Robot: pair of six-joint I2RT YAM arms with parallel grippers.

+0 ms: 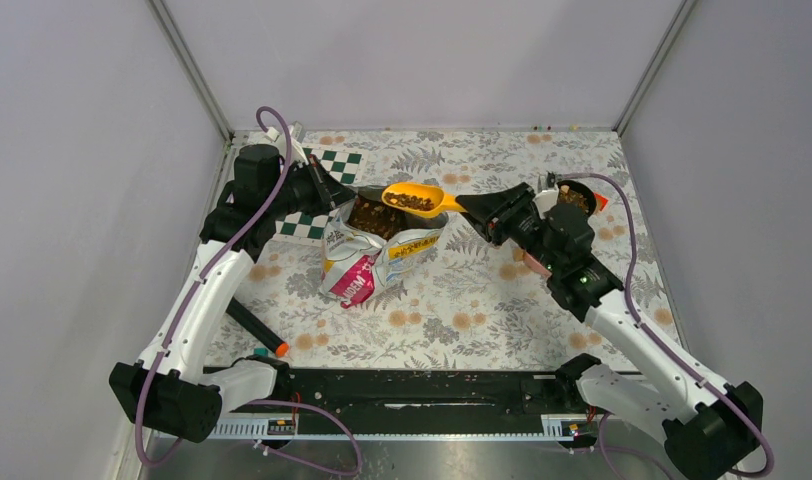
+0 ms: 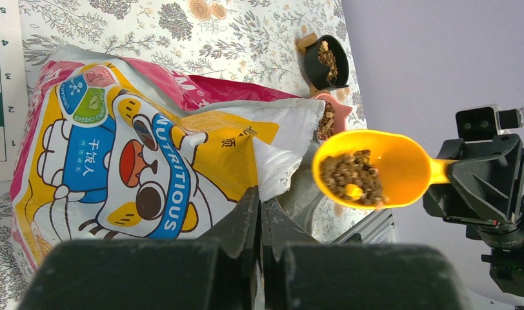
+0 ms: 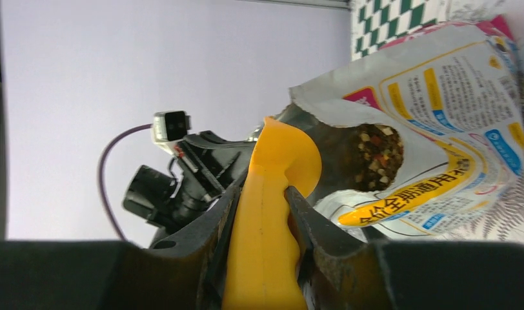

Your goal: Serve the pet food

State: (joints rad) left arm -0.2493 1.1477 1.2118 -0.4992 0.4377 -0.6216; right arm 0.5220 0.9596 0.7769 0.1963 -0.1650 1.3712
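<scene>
The yellow pet food bag [image 1: 377, 250] lies open on the floral table, with brown kibble [image 1: 370, 215] showing in its mouth. My left gripper [image 1: 337, 193] is shut on the bag's rim; in the left wrist view [image 2: 261, 206] its jaws are pressed together at the torn edge of the bag [image 2: 137, 148]. My right gripper [image 1: 479, 207] is shut on the handle of a yellow scoop [image 1: 414, 199] and holds it level above the bag's mouth. The scoop [image 2: 375, 168] carries kibble [image 2: 353, 175]. The right wrist view shows the handle [image 3: 266, 226] between the jaws [image 3: 262, 194] and the bag's opening [image 3: 375, 148].
A black bowl [image 1: 574, 197] holding kibble stands at the back right behind my right wrist, with a pink dish [image 2: 329, 115] beside it. A green checkerboard [image 1: 327, 165] lies at the back left. A black marker with an orange tip [image 1: 254, 328] lies near the front left.
</scene>
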